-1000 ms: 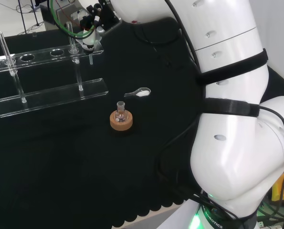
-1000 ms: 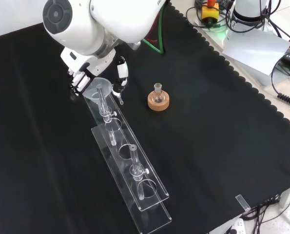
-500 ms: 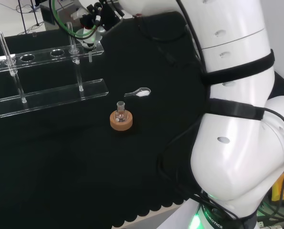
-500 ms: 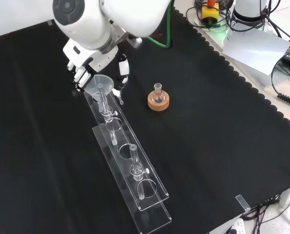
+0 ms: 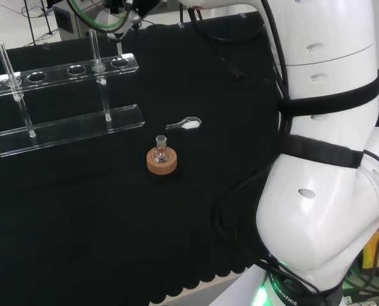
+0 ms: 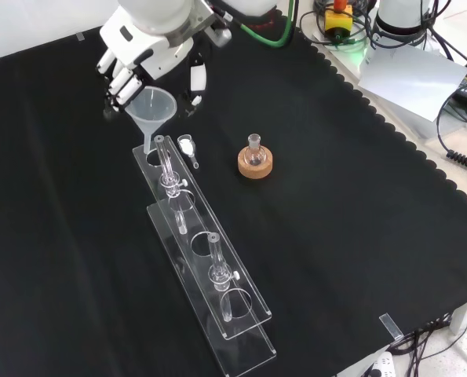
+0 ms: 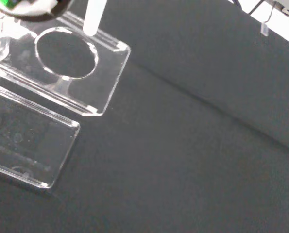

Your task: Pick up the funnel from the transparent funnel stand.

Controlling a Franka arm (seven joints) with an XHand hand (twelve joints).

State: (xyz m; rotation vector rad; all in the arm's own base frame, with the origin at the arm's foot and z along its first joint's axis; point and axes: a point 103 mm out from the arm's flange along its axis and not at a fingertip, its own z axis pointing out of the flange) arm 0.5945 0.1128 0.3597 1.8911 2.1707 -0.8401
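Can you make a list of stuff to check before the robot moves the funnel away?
1. Hand curled round the funnel: ok.
2. Funnel lifted out of its hole in the stand: ok, the stem tip hangs above the end hole.
3. Funnel upright: ok.
4. Stem clear of the stand's post beside it: cannot tell.
5. Spoon and flask out of the way: ok.
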